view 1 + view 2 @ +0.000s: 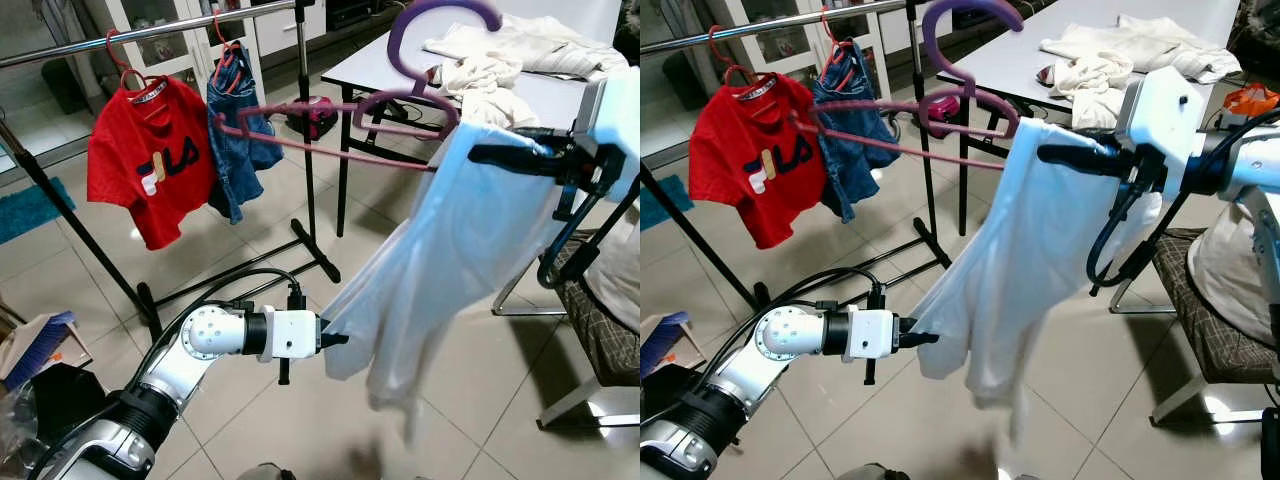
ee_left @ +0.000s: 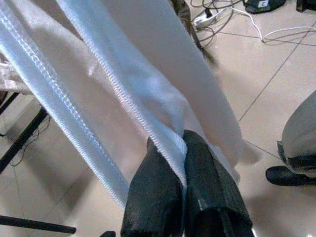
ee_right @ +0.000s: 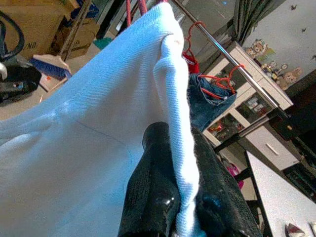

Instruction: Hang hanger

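Observation:
A purple hanger hangs in mid-air with a pale blue-white garment draped from its right end. My right gripper is shut on the garment's top edge by the hanger's shoulder, the cloth pinched between its fingers. Lower down, my left gripper is shut on the garment's hem, the seam caught between its fingers. The clothes rail stands at the back left.
On the rail hang a red FILA shirt and blue jeans on red hangers. A grey table with white clothes lies behind at the right. A chair stands at the right. A person's shoe rests on the tiled floor.

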Robot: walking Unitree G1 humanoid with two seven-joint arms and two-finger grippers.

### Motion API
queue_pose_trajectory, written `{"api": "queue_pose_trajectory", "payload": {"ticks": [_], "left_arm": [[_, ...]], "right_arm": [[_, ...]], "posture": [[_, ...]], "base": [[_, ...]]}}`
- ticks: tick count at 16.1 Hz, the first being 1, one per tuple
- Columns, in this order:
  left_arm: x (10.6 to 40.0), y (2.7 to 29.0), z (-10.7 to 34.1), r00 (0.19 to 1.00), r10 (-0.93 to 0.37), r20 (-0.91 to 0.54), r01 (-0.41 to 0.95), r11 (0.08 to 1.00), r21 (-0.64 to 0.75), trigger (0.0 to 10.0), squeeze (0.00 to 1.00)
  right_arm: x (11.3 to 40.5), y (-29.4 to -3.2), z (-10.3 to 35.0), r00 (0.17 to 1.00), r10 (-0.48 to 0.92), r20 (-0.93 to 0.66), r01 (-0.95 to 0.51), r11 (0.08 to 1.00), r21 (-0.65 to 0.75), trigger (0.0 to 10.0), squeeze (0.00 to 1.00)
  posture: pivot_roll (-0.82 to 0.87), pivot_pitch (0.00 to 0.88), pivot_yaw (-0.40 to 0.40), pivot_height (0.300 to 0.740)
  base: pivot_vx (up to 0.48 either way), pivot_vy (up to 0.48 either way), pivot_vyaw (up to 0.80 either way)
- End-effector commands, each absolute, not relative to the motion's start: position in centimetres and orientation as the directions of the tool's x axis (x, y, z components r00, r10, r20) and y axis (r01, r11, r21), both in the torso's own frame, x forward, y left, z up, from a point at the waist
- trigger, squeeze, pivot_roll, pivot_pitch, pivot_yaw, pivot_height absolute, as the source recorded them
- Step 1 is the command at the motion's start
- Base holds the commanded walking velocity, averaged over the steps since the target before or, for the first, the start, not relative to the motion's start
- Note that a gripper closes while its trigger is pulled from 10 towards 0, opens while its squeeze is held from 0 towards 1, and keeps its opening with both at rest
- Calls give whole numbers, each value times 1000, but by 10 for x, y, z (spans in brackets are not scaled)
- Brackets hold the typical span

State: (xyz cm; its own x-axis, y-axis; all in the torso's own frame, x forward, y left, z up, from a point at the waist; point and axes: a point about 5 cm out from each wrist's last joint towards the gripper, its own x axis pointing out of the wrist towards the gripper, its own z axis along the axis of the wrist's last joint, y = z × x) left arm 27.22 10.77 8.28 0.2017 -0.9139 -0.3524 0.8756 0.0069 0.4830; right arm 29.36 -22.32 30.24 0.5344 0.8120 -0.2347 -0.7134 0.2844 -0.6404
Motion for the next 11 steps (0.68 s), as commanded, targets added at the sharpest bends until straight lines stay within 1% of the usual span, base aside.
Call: {"api": "queue_pose_trajectory", "payload": {"ticks": [1, 3, 5, 7, 8, 9, 11], "left_arm": [[275, 115, 89, 208, -907, -366, 869, 0, 495, 0, 0], [279, 126, 97, 223, -893, -390, 862, -7, 507, 0, 0], [279, 129, 100, 218, -885, -412, 854, -31, 519, 0, 0], [278, 133, 107, 226, -885, -407, 854, -21, 520, 0, 0], [282, 138, 108, 256, -874, -413, 846, -4, 533, 0, 0], [285, 142, 108, 279, -861, -424, 841, 7, 540, 0, 0], [292, 153, 108, 322, -835, -446, 839, 33, 543, 0, 0]], "right_arm": [[294, -225, 295, 548, 795, -259, -710, 278, -646, 0, 0], [294, -232, 269, 552, 760, -344, -747, 267, -609, 0, 0], [296, -238, 259, 567, 727, -388, -747, 254, -614, 0, 0], [297, -246, 248, 567, 726, -388, -770, 300, -563, 0, 0], [297, -247, 248, 556, 749, -361, -786, 333, -521, 0, 0], [296, -247, 248, 540, 766, -348, -802, 344, -488, 0, 0], [291, -253, 243, 501, 774, -386, -840, 328, -432, 0, 0]], "posture": [[-133, 0, 85, 740], [-130, 0, 89, 740], [-129, 0, 92, 740], [-124, 0, 93, 740], [-120, 0, 92, 740], [-119, 0, 93, 740], [-117, 0, 91, 740]], "base": [[0, 0, 0], [0, 0, 0], [0, 0, 0], [0, 0, 0], [0, 0, 0], [0, 0, 0], [0, 0, 0]]}}
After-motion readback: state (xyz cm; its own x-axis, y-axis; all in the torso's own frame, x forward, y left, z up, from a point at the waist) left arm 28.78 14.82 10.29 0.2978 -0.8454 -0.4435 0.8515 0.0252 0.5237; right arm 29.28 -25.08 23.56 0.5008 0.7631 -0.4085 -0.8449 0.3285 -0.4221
